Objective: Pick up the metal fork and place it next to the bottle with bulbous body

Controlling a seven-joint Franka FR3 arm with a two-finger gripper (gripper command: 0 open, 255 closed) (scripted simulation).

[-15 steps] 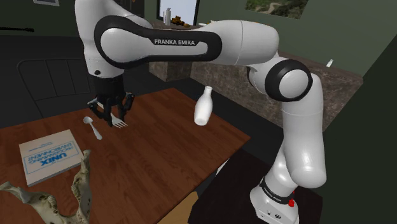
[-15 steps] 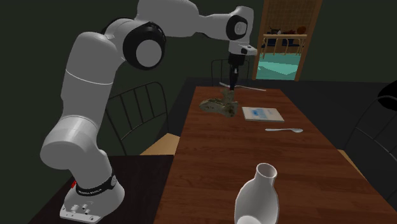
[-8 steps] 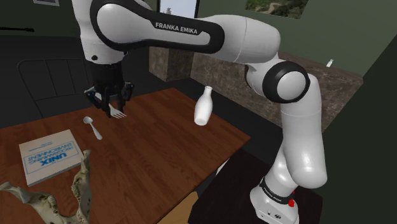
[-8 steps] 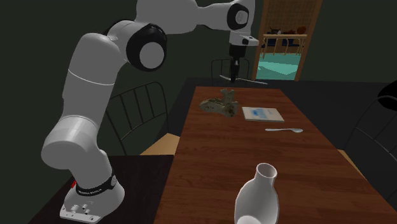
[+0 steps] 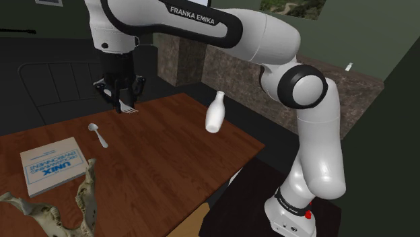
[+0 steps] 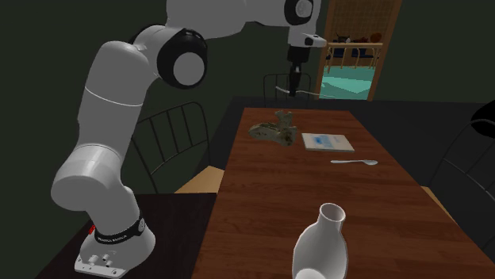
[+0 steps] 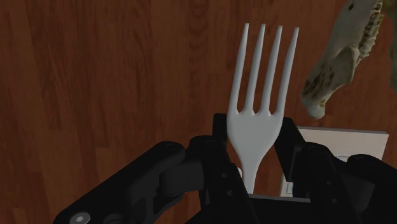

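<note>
Gripper (image 5: 123, 102) clamps grey fork (image 7: 261, 95), held above wooden table (image 5: 168, 161) at shoulder view's upper left. Pick done; carrying to white bottle (image 5: 215, 113) mid-frame and releasing remain.

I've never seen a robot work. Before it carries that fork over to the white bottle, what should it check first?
1. Pale grey fork clasped in the black two-finger gripper: ok.
2. Fork hanging clear of the brown wooden table: ok.
3. White bulbous bottle standing upright: ok.
4. Bare tabletop beside the bottle for setting down: ok.
5. Small white spoon lying well away from the bottle: ok.
6. Grip tight enough not to slip on the way: cannot tell.
</note>
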